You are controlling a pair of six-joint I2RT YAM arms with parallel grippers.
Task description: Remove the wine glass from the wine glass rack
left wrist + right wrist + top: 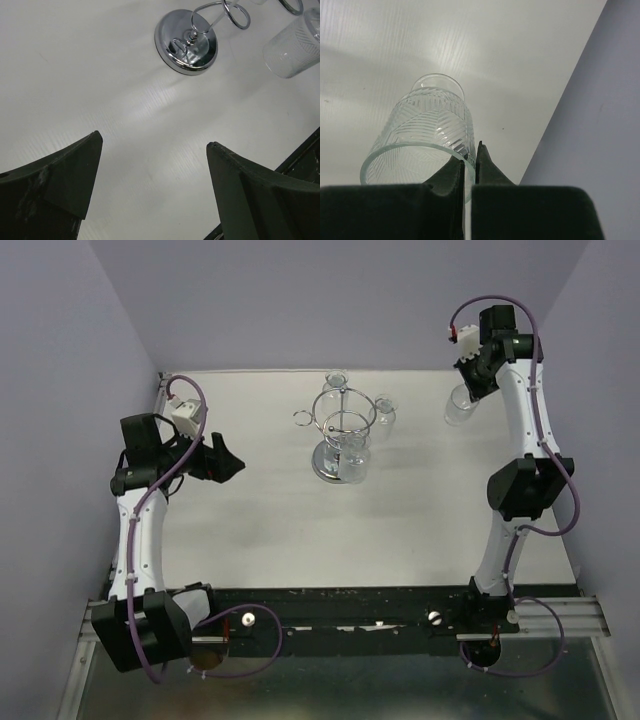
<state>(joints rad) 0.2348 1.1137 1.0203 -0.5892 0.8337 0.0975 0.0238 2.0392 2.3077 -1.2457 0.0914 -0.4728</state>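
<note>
Overall: white table (250, 530), lilac walls (60, 360); one wine glass rack (342, 425) mid-table, post upright; three glasses (352, 462) hanging on its loops; fourth wine glass (427, 130) off the rack, far right, base pointing away from the wrist, rim pinched in the closed right gripper (470, 161); left gripper (154, 142) wide open, empty.

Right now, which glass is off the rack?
The glass at the far right, its rim pinched in the right gripper, clear of the wine glass rack; the other glasses cluster around it.

Wide-spread left gripper (155, 141) well to the left of the wine glass rack (186, 42) base.
</note>
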